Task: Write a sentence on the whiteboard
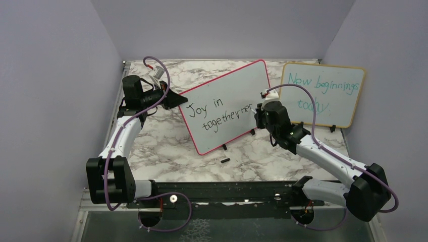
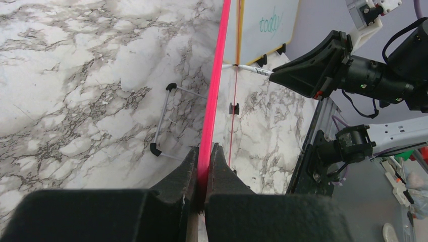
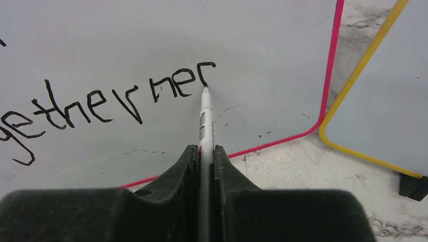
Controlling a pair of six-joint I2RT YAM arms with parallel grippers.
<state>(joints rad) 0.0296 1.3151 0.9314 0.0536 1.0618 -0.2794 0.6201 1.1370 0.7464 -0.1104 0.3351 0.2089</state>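
The whiteboard (image 1: 227, 88), red-pink framed, stands tilted on the marble table. My left gripper (image 1: 177, 99) is shut on its left edge; in the left wrist view the red frame (image 2: 214, 75) runs up from between the jaws of the left gripper (image 2: 204, 148). The sentence (image 1: 218, 114) in black reads "Joy in" over "togetherner" plus a started stroke (image 3: 204, 70). My right gripper (image 3: 204, 149) is shut on a white marker (image 3: 205, 116), whose tip touches the whiteboard (image 3: 151, 30) at the end of that stroke. From above, the right gripper (image 1: 258, 114) sits at the board's lower right.
A yellow-framed board (image 1: 323, 93) with teal writing leans at the back right, close behind the whiteboard's right edge (image 3: 330, 65). A small black piece (image 1: 225, 161) lies on the table in front. A wire leg (image 2: 166, 118) props the whiteboard from behind. Purple walls enclose three sides.
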